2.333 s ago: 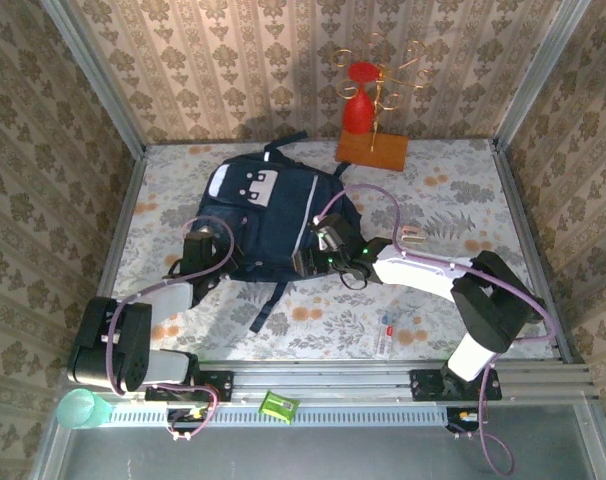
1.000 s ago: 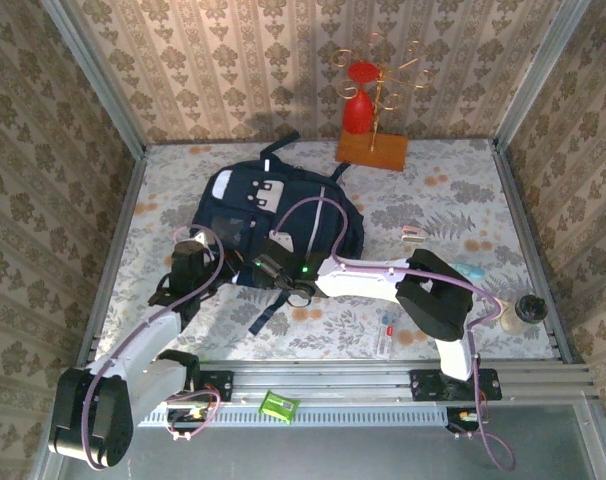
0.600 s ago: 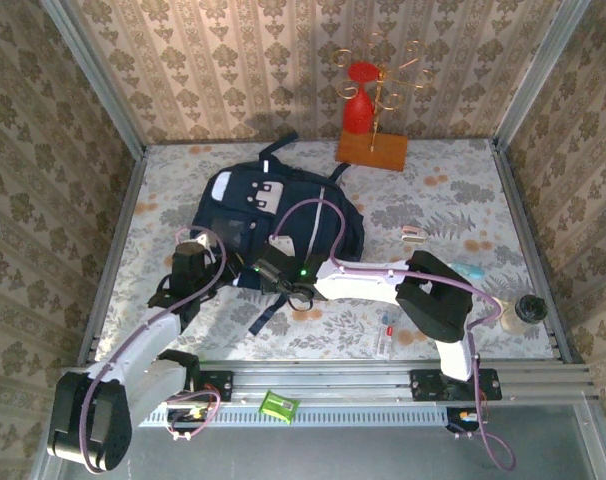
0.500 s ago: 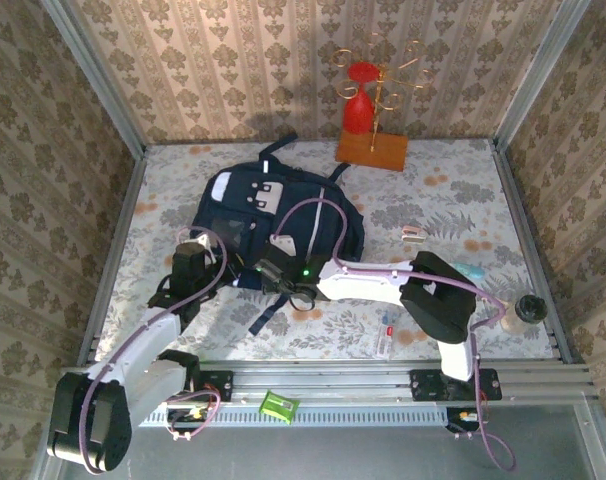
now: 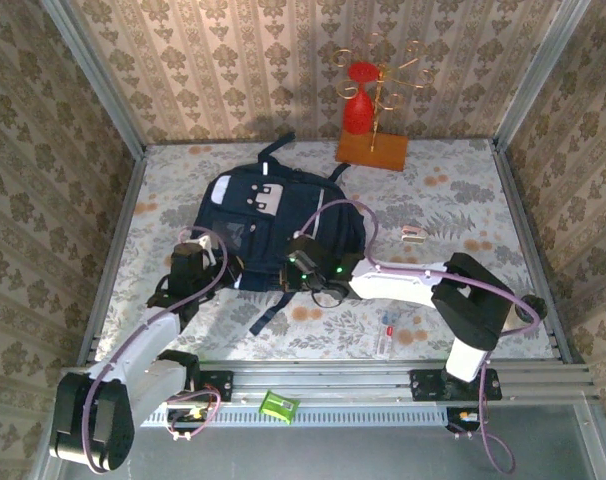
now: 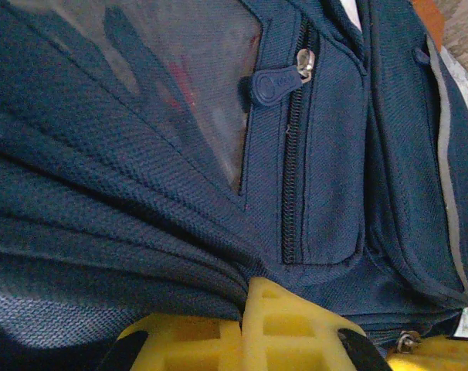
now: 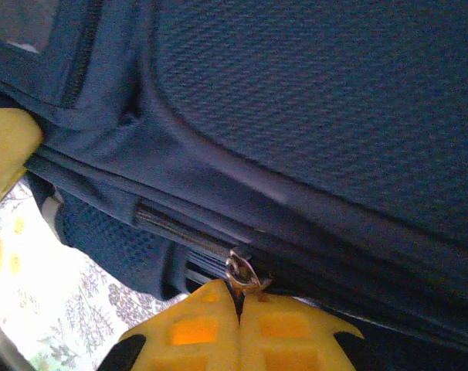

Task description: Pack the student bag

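Bag position: the large dark navy fabric student bag (image 5: 283, 215) lies flat left of the table's centre, with its grey-white patch facing up.
Long axis: it runs left to right, and the straps trail toward the near edge.
Right tool: the right gripper (image 7: 240, 308) has its yellow fingers together, pinching the small metal zipper pull (image 7: 242, 272) at the bag's near-right edge.
Left tool: the left gripper (image 6: 245, 317) has its fingers together, apparently clamped on a fold of bag fabric at the near-left corner.
Key relation: the zipper track (image 7: 180, 230) leads away from the pull to the left in the right wrist view. Travel should probably follow that line, with the left grip as anchor.
Nearer arm: both touch the bag, and the right one has the pull.
Surface: the floral tablecloth (image 5: 453, 190) is soft, so the bag may slide or bunch.
Room: patterned walls close three sides. A gold wire stand on a wooden base (image 5: 371, 150) is at the far side, well apart, and pens (image 5: 386, 330) lie near right.
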Robot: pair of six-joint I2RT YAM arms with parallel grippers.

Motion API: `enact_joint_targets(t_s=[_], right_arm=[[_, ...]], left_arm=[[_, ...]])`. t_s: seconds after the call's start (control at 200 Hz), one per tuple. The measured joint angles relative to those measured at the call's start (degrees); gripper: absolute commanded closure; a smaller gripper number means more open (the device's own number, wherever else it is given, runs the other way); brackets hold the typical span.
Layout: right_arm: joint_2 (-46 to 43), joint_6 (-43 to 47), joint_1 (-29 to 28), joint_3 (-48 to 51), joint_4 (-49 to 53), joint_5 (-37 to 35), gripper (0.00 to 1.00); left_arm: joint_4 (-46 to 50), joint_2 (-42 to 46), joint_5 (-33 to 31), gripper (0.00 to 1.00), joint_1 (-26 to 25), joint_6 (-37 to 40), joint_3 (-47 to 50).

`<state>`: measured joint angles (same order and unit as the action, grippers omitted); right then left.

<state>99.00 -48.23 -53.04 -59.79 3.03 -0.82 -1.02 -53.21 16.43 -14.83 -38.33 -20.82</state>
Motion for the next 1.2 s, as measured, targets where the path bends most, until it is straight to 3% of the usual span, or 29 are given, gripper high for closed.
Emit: enact_joint_targets(t_s=[0.235, 0.645, 0.735, 0.835, 0.92, 0.975, 1.08, 1.2], right_arm=[[-2.4, 0.0, 4.8, 3.7, 1.5, 5.6, 1.00], [-8.4, 4.2, 8.8, 5.5, 6.6, 5.6, 1.00], [-8.6, 5.5, 8.8, 6.1, 5.8, 5.8, 1.00], [-9.0, 7.2, 9.2, 7.3, 4.8, 5.8, 1.00], [-10.0, 8.6, 10.1, 8.5, 4.5, 5.9, 1.00], [-10.8, 9.4, 10.4, 8.7, 4.5, 6.2, 1.00], [-12.8, 10.6, 10.8, 8.7, 4.5, 6.8, 1.00], [-14.5, 11.6, 11.5, 8.6, 4.8, 8.1, 1.00]], left_arm=[[0.2, -1.2, 0.4, 1.00, 0.9, 0.6, 0.0], [1.4, -3.2, 4.1, 1.00, 5.9, 0.9, -1.9], [1.7, -4.8, 2.9, 0.58, 6.4, 1.6, -3.1], [2.8, -3.7, -2.3, 0.36, 7.2, 3.3, -3.3], [4.4, 1.2, -7.4, 0.26, 5.4, 5.7, -3.3], [4.7, 4.8, -10.4, 0.26, 2.2, 7.8, -3.3], [2.7, 8.8, -14.2, 0.29, -6.3, 15.6, -3.3], [-4.6, 6.9, -14.6, 0.27, -17.7, 27.4, -2.9]])
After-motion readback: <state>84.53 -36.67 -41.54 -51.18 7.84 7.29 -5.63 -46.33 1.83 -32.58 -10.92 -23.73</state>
